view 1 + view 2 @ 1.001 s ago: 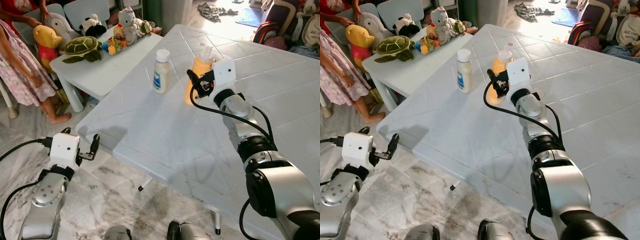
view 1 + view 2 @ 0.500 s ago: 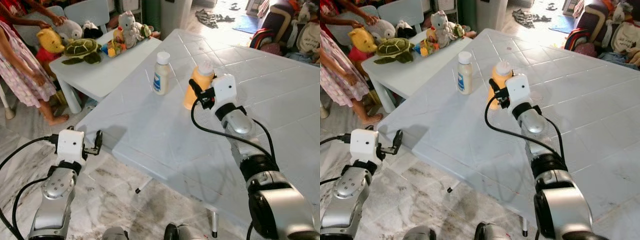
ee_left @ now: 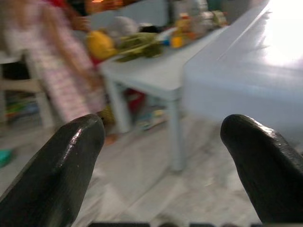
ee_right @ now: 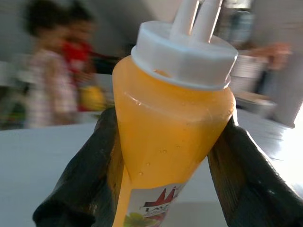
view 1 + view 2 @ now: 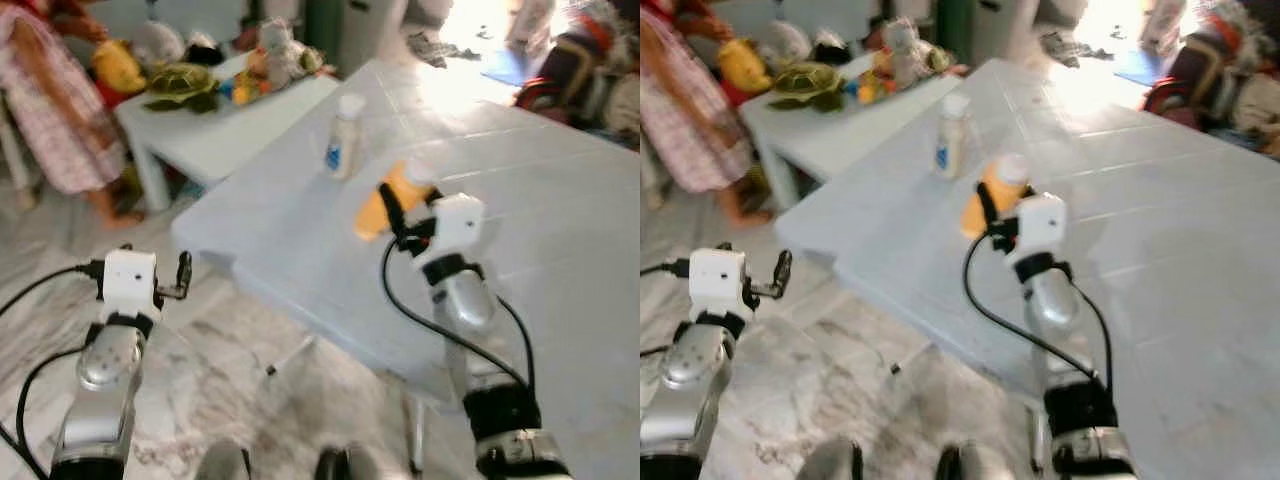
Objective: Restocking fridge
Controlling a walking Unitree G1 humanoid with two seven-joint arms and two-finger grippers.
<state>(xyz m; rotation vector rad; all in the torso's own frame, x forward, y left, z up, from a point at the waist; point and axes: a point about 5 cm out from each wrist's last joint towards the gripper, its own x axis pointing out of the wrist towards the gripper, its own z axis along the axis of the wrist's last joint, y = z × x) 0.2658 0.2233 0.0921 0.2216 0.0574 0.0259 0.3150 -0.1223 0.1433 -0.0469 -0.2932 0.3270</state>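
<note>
An orange sauce bottle (image 4: 165, 142) with a white cap sits between the black fingers (image 4: 90, 179) of my right gripper (image 5: 398, 208), which is shut on it. In the left eye view the orange bottle (image 5: 372, 214) leans over above the pale blue table (image 5: 300, 240). A white bottle (image 5: 343, 148) with a blue label stands upright farther back on the table. My left gripper (image 5: 178, 278) hangs low beside the table's left corner, over the floor. Its fingers (image 3: 57, 170) are open with nothing between them.
A small white table (image 5: 215, 140) with several plush toys stands at the back left. A person in a pink dress (image 5: 60, 110) is beside it. Bags and clutter (image 5: 590, 70) lie beyond the table at the right. Marble floor (image 5: 230, 390) spreads below me.
The head camera has swung and the picture has blurred. My right gripper has drawn the orange bottle nearer to me, away from the white bottle, and tilted it. The left arm has lowered slightly.
</note>
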